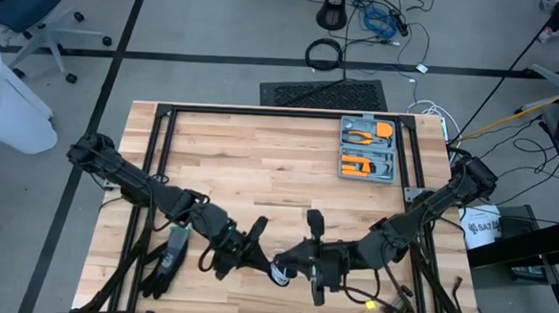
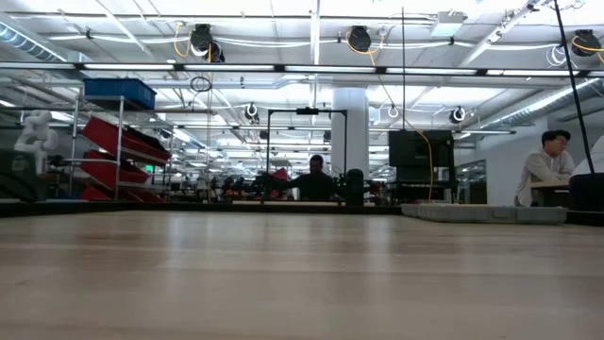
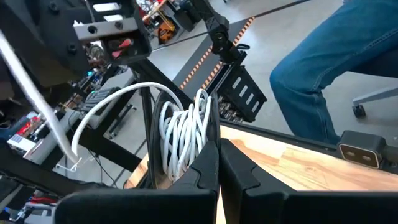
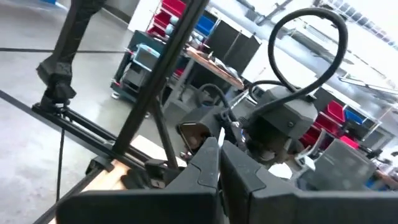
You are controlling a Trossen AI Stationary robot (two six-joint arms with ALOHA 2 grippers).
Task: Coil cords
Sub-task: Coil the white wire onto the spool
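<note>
Almost nothing could be read. The one legible scrap stood on a white bucket (image 1: 480, 227) on the floor just off the table's right edge in the high view: dark capital letters that looked like "SAT", with the rest of the word cut off by the frame beside it, so the full wording could not be told. The grey-blue tool case (image 1: 368, 150) on the table showed no readable marking. In the low view and both wrist views, the shelves, bins and equipment in the room carried no lettering clear enough to make out.
</note>
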